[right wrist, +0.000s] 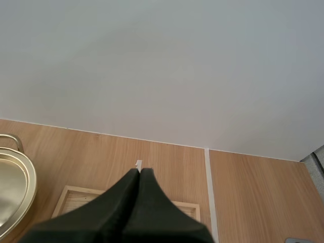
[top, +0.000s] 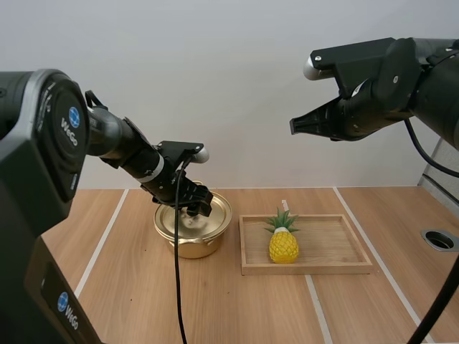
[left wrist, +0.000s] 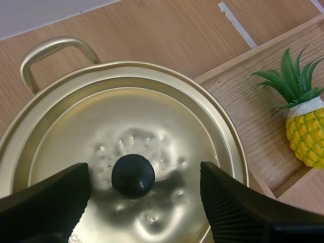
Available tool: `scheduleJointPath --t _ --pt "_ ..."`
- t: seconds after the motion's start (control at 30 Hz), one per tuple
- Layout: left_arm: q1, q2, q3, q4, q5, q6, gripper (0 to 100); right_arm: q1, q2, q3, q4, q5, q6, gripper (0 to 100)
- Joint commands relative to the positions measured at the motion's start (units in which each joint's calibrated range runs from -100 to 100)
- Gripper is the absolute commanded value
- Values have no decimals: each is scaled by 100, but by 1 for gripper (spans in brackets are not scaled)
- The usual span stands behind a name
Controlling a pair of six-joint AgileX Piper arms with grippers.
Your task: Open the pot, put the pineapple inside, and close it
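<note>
A gold pot (top: 195,236) stands on the table with its lid (left wrist: 126,136) on. My left gripper (top: 196,206) hangs just over the lid, open, its fingers (left wrist: 45,202) standing either side of the black knob (left wrist: 132,174) without touching it. A yellow pineapple (top: 284,244) with green leaves lies on its side at the left end of the wooden tray (top: 337,266); the pineapple (left wrist: 306,134) also appears beside the pot in the left wrist view. My right gripper (top: 295,126) is raised high above the tray, shut on nothing, its fingers (right wrist: 136,202) lying together as one wedge.
White tape lines (top: 104,240) run along the wooden table. A round metal hole (top: 439,239) is set in the table at the far right. The pot's loop handle (left wrist: 53,50) points away from the tray (left wrist: 253,101).
</note>
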Motion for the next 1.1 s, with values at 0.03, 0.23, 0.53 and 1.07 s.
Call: scheduleJointPath --t 0.03,0.23,0.53,1.07 --pt "-20 62 4 -138 -125 123 100 -26 -25 19 20 -56 -51 0" --pt "-20 62 4 -138 -170 162 100 -26 -25 19 20 -56 -51 0" --pt "-20 62 4 -111 -206 265 100 -26 -25 19 20 -56 -51 0" --pt "-20 20 -8 -95 -452 164 0 -26 -25 19 20 -56 -51 0"
